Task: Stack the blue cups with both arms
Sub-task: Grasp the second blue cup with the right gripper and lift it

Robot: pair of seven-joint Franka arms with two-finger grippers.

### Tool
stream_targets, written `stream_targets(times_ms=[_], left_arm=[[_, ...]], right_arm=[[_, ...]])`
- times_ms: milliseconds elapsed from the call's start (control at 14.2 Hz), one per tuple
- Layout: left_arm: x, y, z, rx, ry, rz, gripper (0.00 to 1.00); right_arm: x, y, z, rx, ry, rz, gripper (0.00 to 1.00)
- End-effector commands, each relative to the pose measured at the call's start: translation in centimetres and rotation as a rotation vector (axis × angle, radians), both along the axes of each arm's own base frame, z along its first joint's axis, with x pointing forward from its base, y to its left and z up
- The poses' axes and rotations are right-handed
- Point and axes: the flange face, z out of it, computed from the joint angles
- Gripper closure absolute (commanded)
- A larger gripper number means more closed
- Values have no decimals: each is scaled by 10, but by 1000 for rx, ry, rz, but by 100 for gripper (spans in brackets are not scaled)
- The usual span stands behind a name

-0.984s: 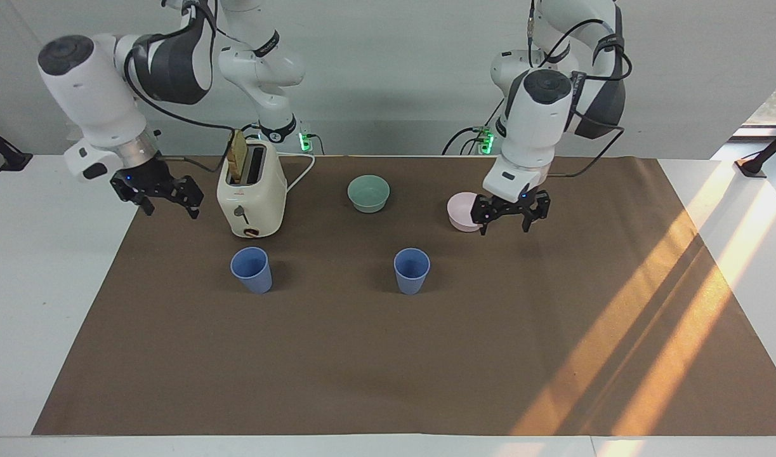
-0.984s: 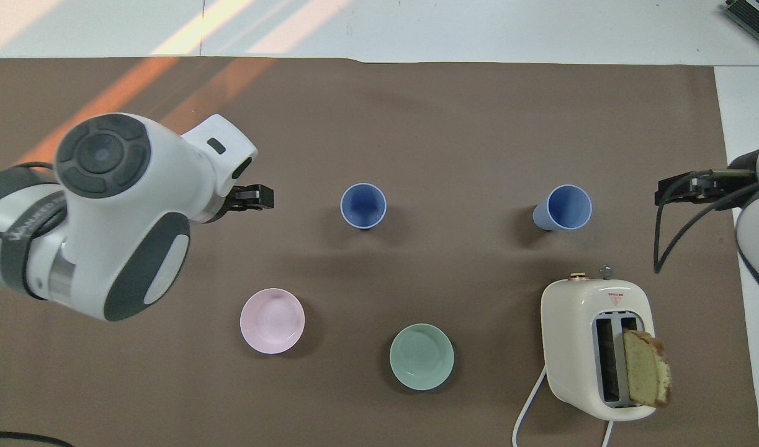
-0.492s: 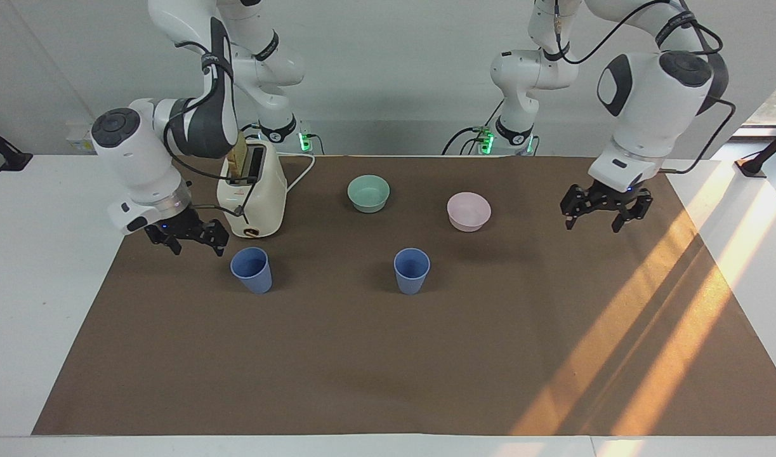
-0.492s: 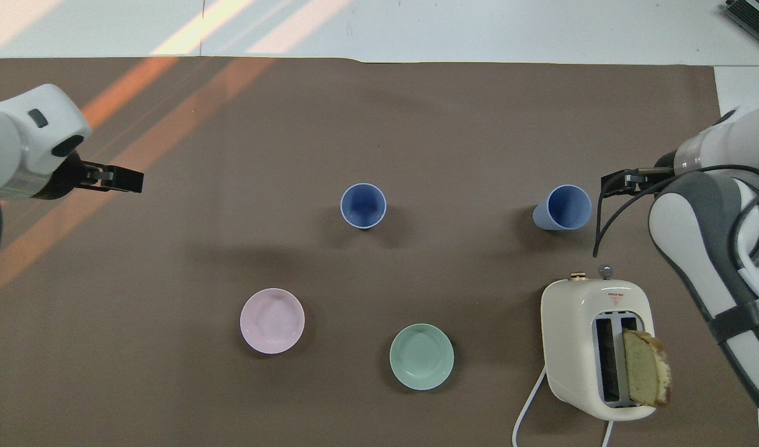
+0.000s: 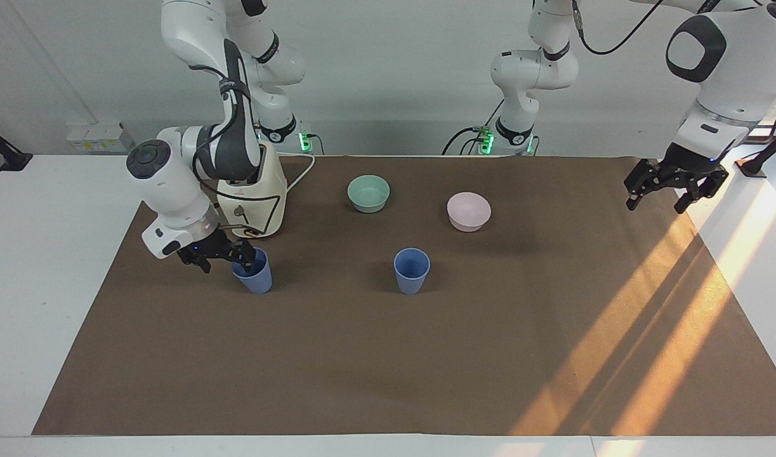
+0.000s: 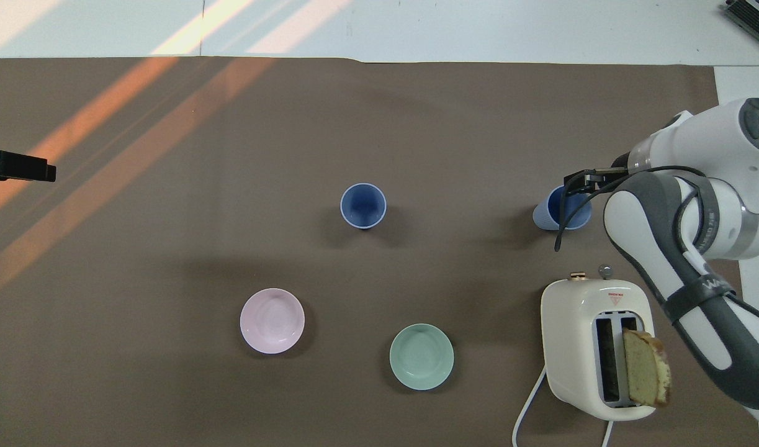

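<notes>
Right arm folds down from its base near the toaster (image 5: pixel 253 197), elbow high, wrist pitched low toward the mat. Right gripper (image 5: pixel 217 255) sits at the rim of the blue cup at the right arm's end (image 5: pixel 253 273), fingers spread; one finger looks to be at or just inside the rim, the other outside it on the side away from the middle cup. Can't tell if either touches the cup wall. Nothing gripped. In the overhead view that gripper (image 6: pixel 581 184) covers part of this cup (image 6: pixel 556 211).

Second blue cup (image 5: pixel 412 270) stands upright mid-mat, well apart from the first, and nothing is near it (image 6: pixel 363 205). Both cups are farther from the robots than the bowls.

Left arm is swung out to its own end, wrist tilted down. Left gripper (image 5: pixel 672 188) hangs over the mat's edge, fingers spread wide, empty. Only its tip shows from overhead (image 6: pixel 20 167).

Mint-green bowl (image 5: pixel 368 192) and pale pink bowl (image 5: pixel 469 211) sit nearer the robots. Toaster has a bread slice (image 6: pixel 646 368) sticking up from one slot.
</notes>
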Motion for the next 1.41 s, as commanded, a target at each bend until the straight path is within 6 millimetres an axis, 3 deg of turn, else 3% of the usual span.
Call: stream_targets(times_ms=[0,70,141,492,633,703,914,1055,1336], left_arm=[[-3,0,4,-15,9,-8,0],[-3,-1,4,-13,7,-10,0],[-3,-6,3,-14,14,-16,0],[-11,-15,0,-5,67,-29,0],[-13,-26,-2,7,86,-22,0],[-13,-31,-1,7,86,-15,0],[-13,-35,2,7,81,-18,0],[-12,-35,4,5,77,-18,0],[-10,-35,6,5,71,-16,0]], right_arm=[[-3,-2,-17,15,15,2,0],[-4,-2,-17,15,15,6,41],[-4,-1,-17,15,15,8,99],[-1,2,-15,16,15,12,100],[1,1,-4,18,18,7,100],[3,2,9,20,24,8,100],[12,16,72,33,56,17,100],[14,43,101,29,60,-17,100],[7,165,130,-13,31,-17,100]])
